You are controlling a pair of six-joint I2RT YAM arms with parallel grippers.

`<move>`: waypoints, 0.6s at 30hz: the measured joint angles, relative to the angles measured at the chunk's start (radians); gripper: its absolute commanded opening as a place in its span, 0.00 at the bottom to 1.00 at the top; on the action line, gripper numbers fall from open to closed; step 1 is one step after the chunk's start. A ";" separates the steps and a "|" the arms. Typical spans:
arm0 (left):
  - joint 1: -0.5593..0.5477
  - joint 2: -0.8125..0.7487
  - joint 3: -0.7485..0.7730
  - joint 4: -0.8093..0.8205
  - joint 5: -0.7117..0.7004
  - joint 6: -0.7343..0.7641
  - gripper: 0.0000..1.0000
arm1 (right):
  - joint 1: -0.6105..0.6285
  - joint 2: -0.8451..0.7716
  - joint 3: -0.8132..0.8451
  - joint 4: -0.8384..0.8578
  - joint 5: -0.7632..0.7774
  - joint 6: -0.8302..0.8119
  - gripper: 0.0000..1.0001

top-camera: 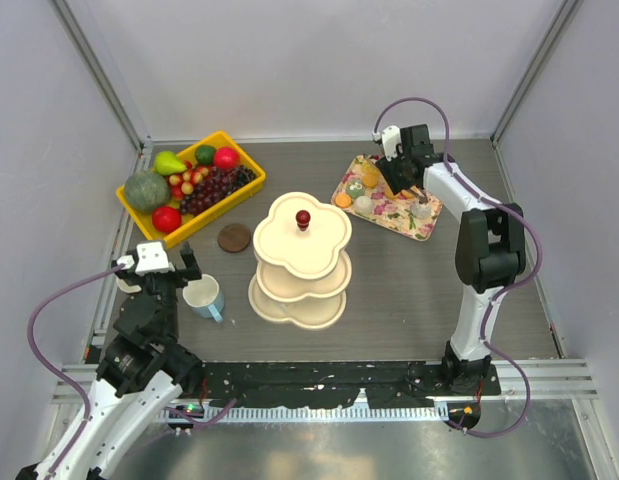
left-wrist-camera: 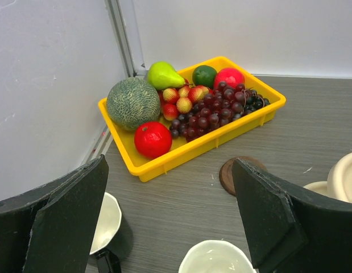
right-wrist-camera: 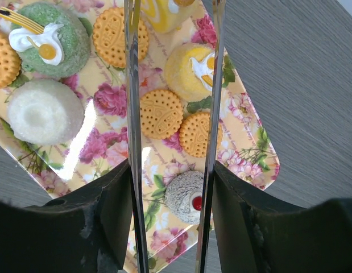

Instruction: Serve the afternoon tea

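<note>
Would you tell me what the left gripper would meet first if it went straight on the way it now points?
The left gripper would likely meet the wall behind the yellow fruit bin; depth is unclear.

Four biscuits (right-wrist-camera: 161, 112), five pastries (right-wrist-camera: 44, 111), two mugs (left-wrist-camera: 212, 259), one stand (top-camera: 289, 238)

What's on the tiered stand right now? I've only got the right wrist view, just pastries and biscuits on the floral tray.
Observer: Nothing. The stand looks bare on every tier I can see from above.
Operator: Where are the mugs?
Observer: A pale blue mug stands left of the stand, beside the open left end effector.
Operator: Only one?
Observer: The left wrist view also shows a dark mug, partly hidden behind one of its fingers.
</note>
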 measured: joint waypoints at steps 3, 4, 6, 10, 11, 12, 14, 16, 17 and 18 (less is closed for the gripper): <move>0.000 0.003 0.000 0.000 0.003 0.000 0.98 | -0.001 0.011 0.008 0.001 0.004 -0.016 0.57; 0.000 0.004 0.000 0.000 0.003 0.000 0.98 | -0.001 0.019 0.016 0.000 0.004 -0.021 0.57; 0.000 0.005 0.000 0.000 0.003 0.001 0.98 | -0.001 0.037 0.033 -0.005 0.003 -0.029 0.57; 0.000 0.006 -0.002 0.001 0.003 0.003 0.98 | -0.001 0.070 0.062 -0.021 0.002 -0.046 0.57; 0.000 0.006 -0.002 0.001 0.003 0.003 0.98 | -0.001 0.075 0.064 -0.023 0.000 -0.048 0.57; 0.000 0.006 -0.002 0.001 0.003 0.004 0.98 | -0.001 0.081 0.069 -0.027 -0.005 -0.051 0.57; 0.000 0.006 -0.002 0.002 0.003 0.004 0.98 | -0.001 0.090 0.077 -0.039 -0.017 -0.055 0.57; 0.000 0.006 -0.002 0.002 0.005 0.004 0.98 | -0.001 0.094 0.080 -0.050 -0.029 -0.060 0.56; 0.000 0.006 -0.002 0.002 0.006 0.004 0.98 | -0.001 0.095 0.080 -0.057 -0.037 -0.063 0.56; 0.000 0.006 -0.002 0.002 0.007 0.004 0.98 | -0.001 0.095 0.083 -0.065 -0.043 -0.065 0.53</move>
